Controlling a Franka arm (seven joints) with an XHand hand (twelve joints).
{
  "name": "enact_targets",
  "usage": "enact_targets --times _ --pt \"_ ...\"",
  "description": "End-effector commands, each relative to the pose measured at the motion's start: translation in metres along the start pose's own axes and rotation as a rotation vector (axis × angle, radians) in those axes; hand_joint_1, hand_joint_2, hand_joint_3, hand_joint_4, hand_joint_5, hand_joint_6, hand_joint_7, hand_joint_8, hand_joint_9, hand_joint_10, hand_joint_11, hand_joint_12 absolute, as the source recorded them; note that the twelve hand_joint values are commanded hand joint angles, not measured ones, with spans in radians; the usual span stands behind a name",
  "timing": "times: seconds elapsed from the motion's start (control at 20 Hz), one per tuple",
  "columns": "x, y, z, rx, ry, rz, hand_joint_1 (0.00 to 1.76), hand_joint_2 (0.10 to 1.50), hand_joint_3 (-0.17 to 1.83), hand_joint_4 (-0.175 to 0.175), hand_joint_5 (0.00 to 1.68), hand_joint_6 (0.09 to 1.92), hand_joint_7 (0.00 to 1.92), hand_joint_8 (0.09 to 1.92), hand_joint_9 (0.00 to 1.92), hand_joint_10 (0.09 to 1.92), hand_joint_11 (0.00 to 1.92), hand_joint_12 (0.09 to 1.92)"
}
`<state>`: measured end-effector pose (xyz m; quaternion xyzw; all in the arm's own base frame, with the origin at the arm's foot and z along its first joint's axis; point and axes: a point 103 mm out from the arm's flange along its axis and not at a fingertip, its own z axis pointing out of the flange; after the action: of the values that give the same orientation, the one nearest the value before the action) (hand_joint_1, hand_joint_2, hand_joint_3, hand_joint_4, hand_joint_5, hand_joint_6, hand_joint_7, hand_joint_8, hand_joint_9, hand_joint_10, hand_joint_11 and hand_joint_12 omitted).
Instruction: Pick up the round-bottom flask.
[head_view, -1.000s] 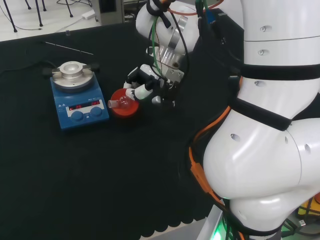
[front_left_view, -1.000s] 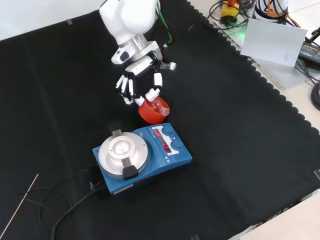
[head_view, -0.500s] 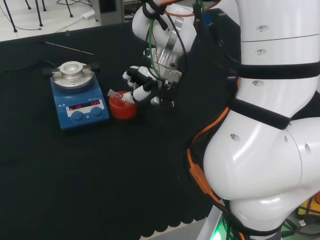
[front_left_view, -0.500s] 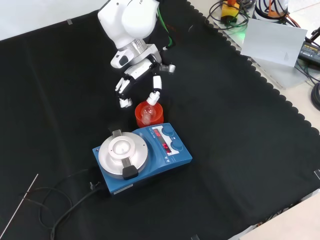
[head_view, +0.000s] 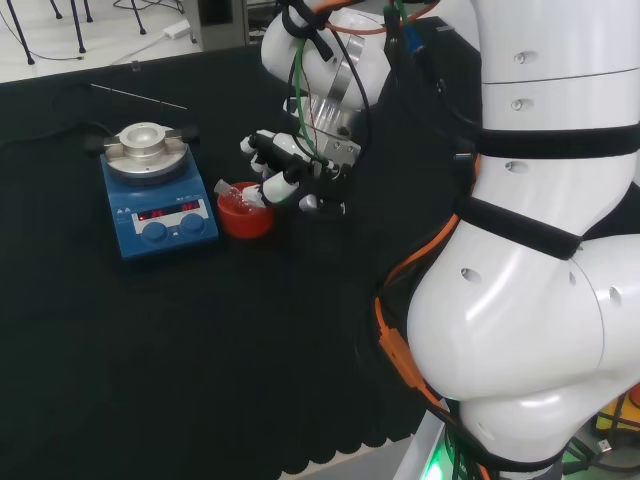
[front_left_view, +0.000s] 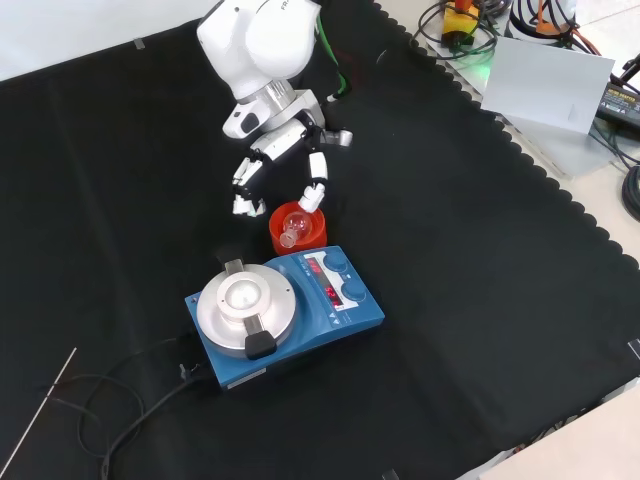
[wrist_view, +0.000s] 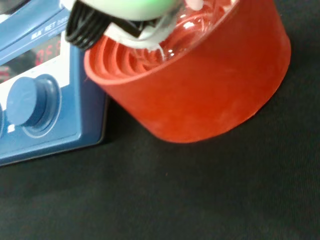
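A clear round-bottom flask (front_left_view: 291, 224) lies tilted in a red ribbed stand (front_left_view: 311, 234), right beside the blue hotplate. In the head view the flask (head_view: 236, 193) sits in the stand (head_view: 246, 220) with its neck pointing left. The black and white hand (front_left_view: 272, 148) hovers just above and behind the stand with its fingers spread. The thumb (front_left_view: 316, 190) reaches down to the stand's far rim, while the other fingers (front_left_view: 243, 192) hang off to the left of it, touching nothing. In the head view the hand (head_view: 285, 165) is just right of the stand. The wrist view shows the stand (wrist_view: 210, 95) close up under a fingertip (wrist_view: 120, 20).
A blue hotplate stirrer (front_left_view: 335, 300) with a round metal top (head_view: 146, 145) stands against the stand; its cable trails off over the cloth. A thin rod (head_view: 135, 97) lies far back in the head view. The arm's white links (head_view: 540, 250) take up the head view's right.
The fingers, bunched over the stand a second ago, have spread and come down slightly. The flask's neck has swung round in the stand, which shifted slightly.
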<state>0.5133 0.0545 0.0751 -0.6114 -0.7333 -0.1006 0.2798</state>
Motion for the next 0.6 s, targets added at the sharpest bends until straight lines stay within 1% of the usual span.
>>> enact_targets --times 0.05,0.15,0.25,0.35,0.45,0.6 --pt "0.008 -0.001 0.002 0.026 -0.009 -0.008 0.91 0.56 0.55 -0.021 0.39 0.77 0.44 0.85 0.58 0.95 0.26 1.45" --pt "0.011 -0.001 0.002 0.028 -0.014 -0.008 0.87 0.56 0.51 -0.027 0.47 0.86 0.44 0.85 0.57 0.95 0.24 1.46" --pt "0.013 0.0 0.002 0.023 -0.019 -0.008 0.85 0.56 0.49 -0.031 0.49 0.92 0.43 0.85 0.56 0.96 0.23 1.47" --pt "0.016 0.001 0.001 0.02 -0.034 -0.004 0.84 0.57 0.47 -0.034 0.51 0.95 0.43 0.85 0.55 0.96 0.22 1.47" --pt "0.018 0.002 0.0 0.028 -0.052 -0.001 0.84 0.57 0.47 -0.035 0.53 0.97 0.43 0.85 0.55 0.96 0.22 1.47" --pt "0.021 0.005 0.002 0.049 -0.06 -0.002 0.83 0.57 0.46 -0.036 0.54 0.98 0.43 0.85 0.55 0.96 0.22 1.47"
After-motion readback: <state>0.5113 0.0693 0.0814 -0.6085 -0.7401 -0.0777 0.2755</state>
